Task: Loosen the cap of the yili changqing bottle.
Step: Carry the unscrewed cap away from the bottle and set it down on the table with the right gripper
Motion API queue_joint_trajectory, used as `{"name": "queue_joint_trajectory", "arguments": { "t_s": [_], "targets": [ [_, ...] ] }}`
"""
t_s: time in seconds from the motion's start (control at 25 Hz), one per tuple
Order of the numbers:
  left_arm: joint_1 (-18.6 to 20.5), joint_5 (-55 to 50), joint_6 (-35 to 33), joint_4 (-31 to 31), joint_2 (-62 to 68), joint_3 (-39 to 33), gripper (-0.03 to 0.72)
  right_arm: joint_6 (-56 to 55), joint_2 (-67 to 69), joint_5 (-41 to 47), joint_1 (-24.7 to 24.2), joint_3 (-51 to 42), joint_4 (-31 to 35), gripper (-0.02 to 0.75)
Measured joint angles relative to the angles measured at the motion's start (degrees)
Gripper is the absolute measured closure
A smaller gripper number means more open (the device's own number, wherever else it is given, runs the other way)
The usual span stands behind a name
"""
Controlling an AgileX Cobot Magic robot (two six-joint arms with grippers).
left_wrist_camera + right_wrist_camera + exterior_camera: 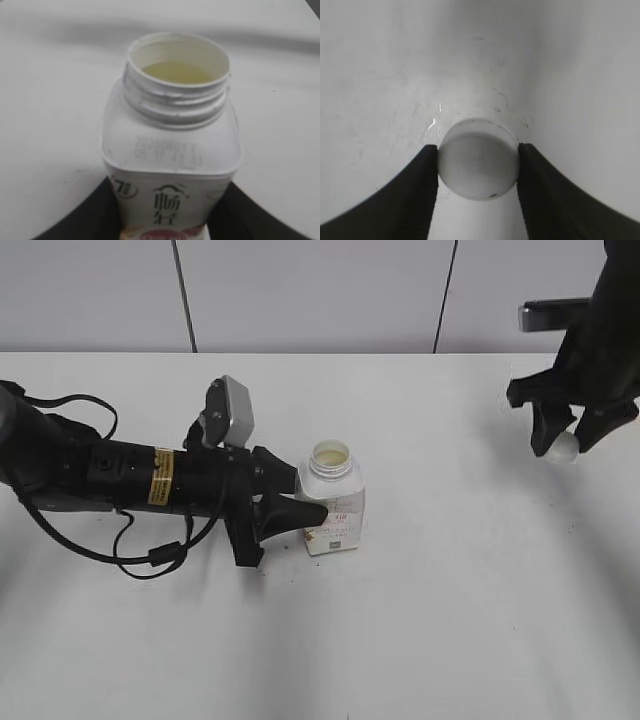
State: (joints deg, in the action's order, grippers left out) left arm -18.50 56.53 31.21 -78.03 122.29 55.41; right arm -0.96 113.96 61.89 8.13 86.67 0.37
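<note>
On the left, the left gripper (303,497) lies low over the white worktop (450,620), its fingers clamped on the sides of the yili changqing bottle (333,502). The bottle stands upright near the middle, its neck open, pale liquid inside. Well apart on the right, the right gripper (566,438) pinches the cap (560,447), up in the air above the worktop.

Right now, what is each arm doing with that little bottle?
Left gripper shut on the yili changqing bottle, upright on the table. Neck open, pale liquid inside. Right gripper shut on the cap, far right, off the bottle. Nothing in the way.
</note>
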Motion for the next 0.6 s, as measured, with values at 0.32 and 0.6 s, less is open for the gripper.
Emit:
{"name": "queue_joint_trajectory", "arguments": {
  "t_s": [0.32, 0.6],
  "targets": [
    [0.0, -0.07, 0.0, 0.45, 0.0, 0.0, 0.383, -0.37, 0.93, -13.9, -0.1, -10.02, 0.3, 0.352],
    [0.05, -2.38, -0.05, 1.6, 0.0, 0.0, 0.383, -0.38, 4.86, -16.47, -0.1, -10.35, 0.36, 0.352]
  ]
}}
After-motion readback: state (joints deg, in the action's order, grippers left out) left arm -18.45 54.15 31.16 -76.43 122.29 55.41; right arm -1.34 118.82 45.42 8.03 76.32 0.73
